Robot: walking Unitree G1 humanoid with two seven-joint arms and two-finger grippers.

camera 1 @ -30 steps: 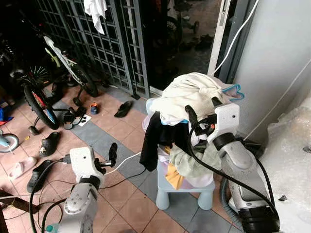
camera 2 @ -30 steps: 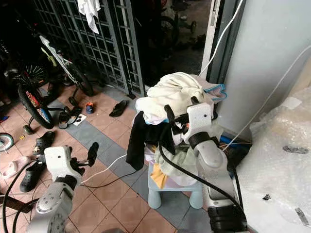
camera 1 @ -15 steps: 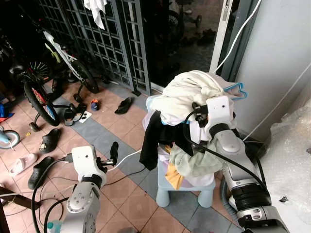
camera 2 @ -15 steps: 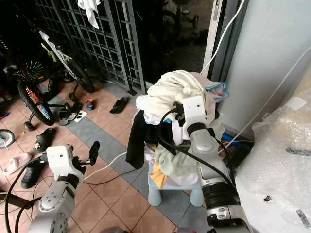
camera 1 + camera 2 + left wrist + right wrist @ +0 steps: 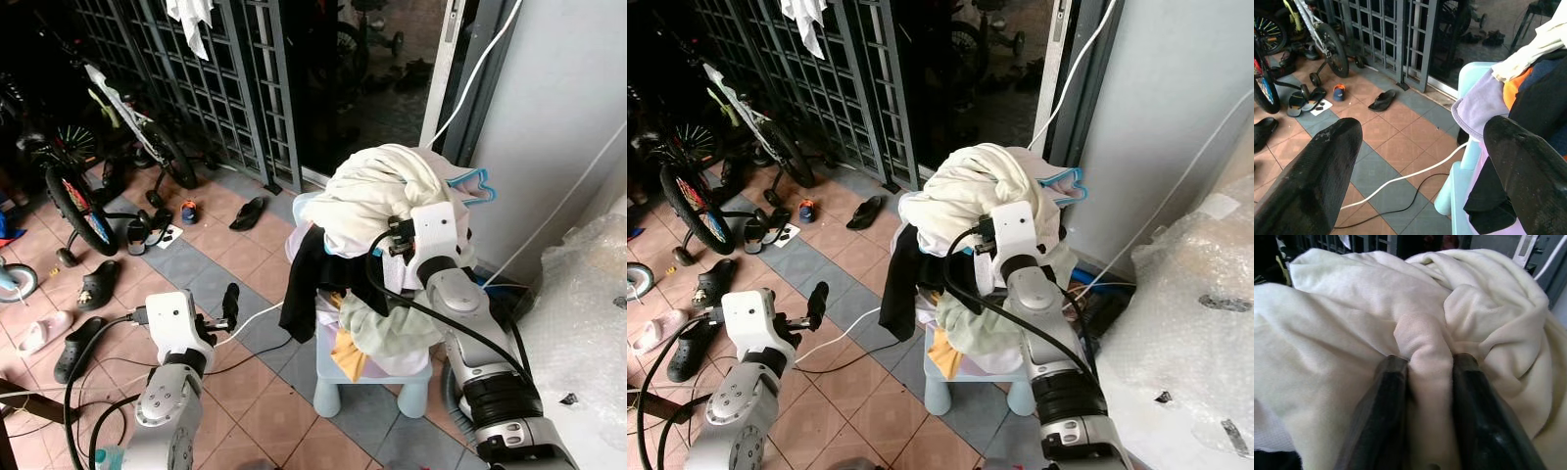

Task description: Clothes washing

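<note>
A heap of clothes sits on a light blue plastic stool (image 5: pixel 338 387). On top lies a cream cloth (image 5: pixel 367 191), and below it hang a black garment (image 5: pixel 309 279), a grey-green cloth (image 5: pixel 387 328) and an orange piece (image 5: pixel 345 348). My right gripper (image 5: pixel 1428 361) is pushed into the top of the heap, shut on a fold of the cream cloth (image 5: pixel 1352 293); its fingers (image 5: pixel 1391 396) pinch the fold from both sides. My left gripper (image 5: pixel 228 302) hangs low to the left of the stool, above the tiles. It is open and empty, fingers (image 5: pixel 1327 166) wide apart.
A metal gate (image 5: pixel 216 78) with a white cloth (image 5: pixel 191 22) hung on it stands behind. A bicycle (image 5: pixel 78 196), sandals (image 5: pixel 245 212) and a white cable (image 5: pixel 257 328) are on the tiled floor at left. Bubble wrap (image 5: pixel 588 313) and a wall (image 5: pixel 558 117) close off the right.
My right gripper has moved forward from in front of the heap into its top and closed on the cream fold. The left arm has hardly moved.
</note>
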